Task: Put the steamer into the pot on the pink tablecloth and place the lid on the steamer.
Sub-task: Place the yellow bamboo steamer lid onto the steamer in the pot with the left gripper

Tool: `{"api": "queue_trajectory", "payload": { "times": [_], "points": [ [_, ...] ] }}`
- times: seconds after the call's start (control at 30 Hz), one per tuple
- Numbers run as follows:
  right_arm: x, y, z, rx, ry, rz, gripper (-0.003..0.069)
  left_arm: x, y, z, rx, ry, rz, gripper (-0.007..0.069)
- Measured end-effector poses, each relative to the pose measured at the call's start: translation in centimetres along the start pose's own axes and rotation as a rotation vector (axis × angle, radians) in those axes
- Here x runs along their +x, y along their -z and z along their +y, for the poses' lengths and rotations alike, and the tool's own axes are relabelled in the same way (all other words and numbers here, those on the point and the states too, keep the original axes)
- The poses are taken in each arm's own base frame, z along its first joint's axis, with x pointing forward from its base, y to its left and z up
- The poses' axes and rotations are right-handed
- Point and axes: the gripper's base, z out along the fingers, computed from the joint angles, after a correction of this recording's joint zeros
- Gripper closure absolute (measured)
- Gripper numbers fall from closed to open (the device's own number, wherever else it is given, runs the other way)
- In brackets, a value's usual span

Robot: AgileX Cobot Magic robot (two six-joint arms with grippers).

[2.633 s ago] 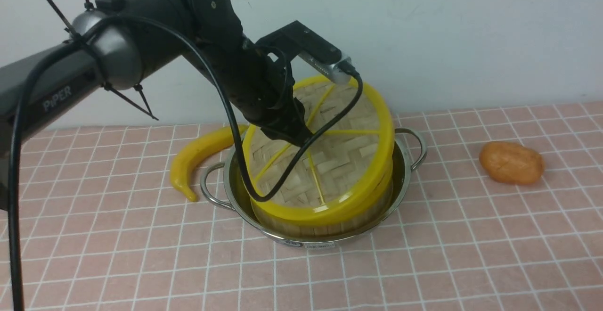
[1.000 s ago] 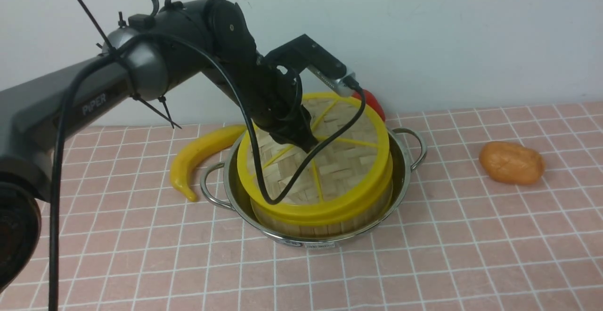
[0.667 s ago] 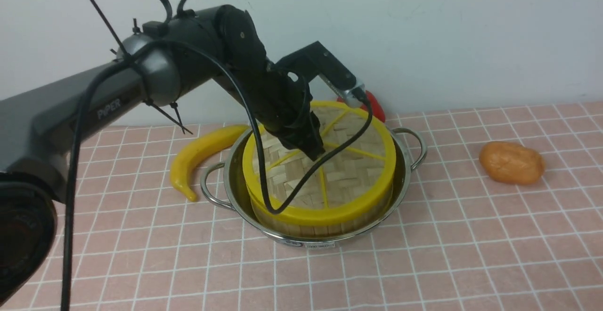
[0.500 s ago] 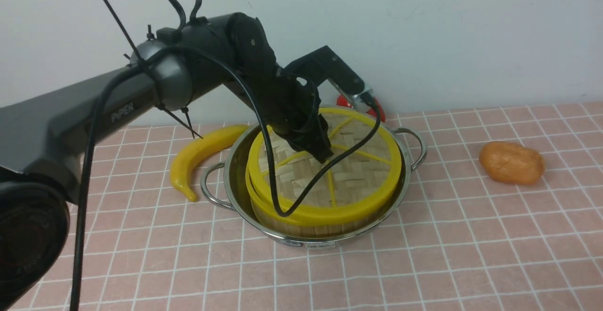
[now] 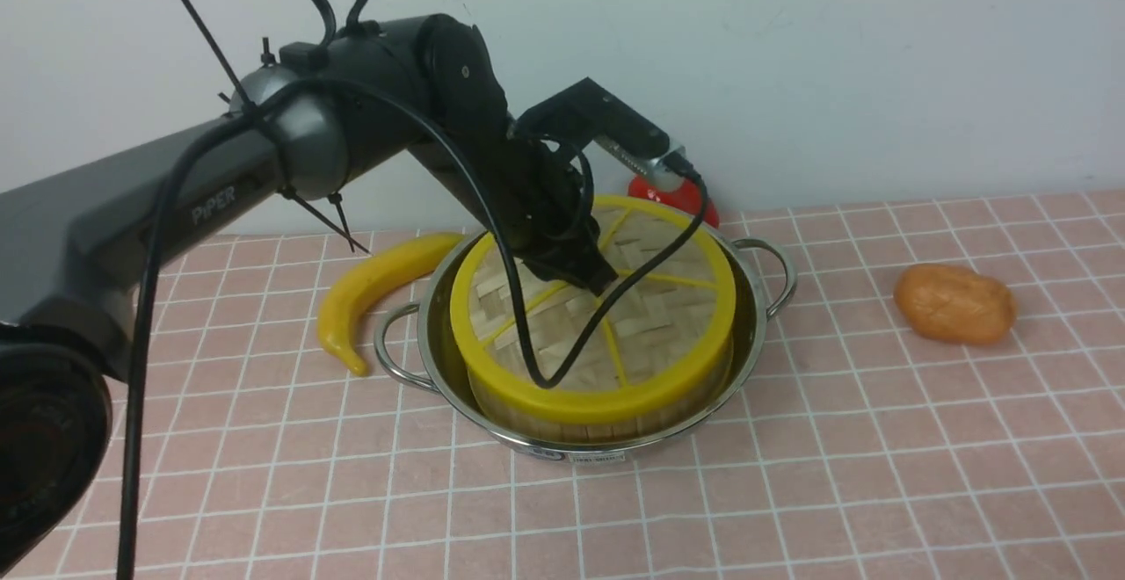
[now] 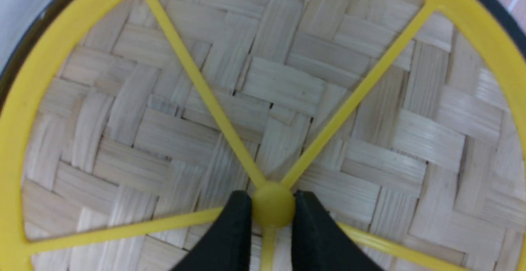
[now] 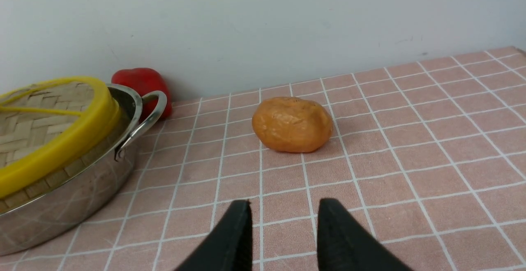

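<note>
The steamer [image 5: 606, 426] sits inside the steel pot [image 5: 758, 321] on the pink tablecloth [image 5: 879, 474]; only its bamboo side slats show. The lid [image 5: 633, 334] lies about level on the steamer's rim. My left gripper [image 5: 594, 281] is shut on the lid's central knob. In the left wrist view its black fingers [image 6: 234, 221] flank the yellow knob on the woven lid [image 6: 287, 86], with the gripper [image 6: 273, 205] closed on it. My right gripper [image 7: 283, 211] is open and empty above the cloth, beside the pot [image 7: 74, 197], the lid [image 7: 61, 143] and the steamer [image 7: 37, 187].
A yellow toy banana [image 5: 369, 290] lies against the pot's left side. A red toy [image 5: 677, 193] sits behind the pot by the wall. An orange potato-like lump [image 5: 954, 303] lies to the right, ahead of my right gripper [image 7: 291, 124].
The lid came down from a steep tilt to lie flat on the steamer, sliding a little right, then back left. My left gripper stayed shut on the knob.
</note>
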Motion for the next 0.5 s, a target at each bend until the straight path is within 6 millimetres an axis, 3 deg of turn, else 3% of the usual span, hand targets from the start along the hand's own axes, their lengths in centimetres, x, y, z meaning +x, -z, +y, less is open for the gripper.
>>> {"api": "queue_trajectory", "payload": {
  "times": [0.2,0.5],
  "points": [
    [0.00,0.00,0.00,0.000,0.000,0.000,0.0416,0.58,0.15,0.77,-0.035,0.018,0.038,0.0508],
    [0.00,0.00,0.00,0.000,-0.001,0.000,0.0416,-0.13,0.13,0.74,-0.045,-0.035,-0.033,0.0508]
  ]
}}
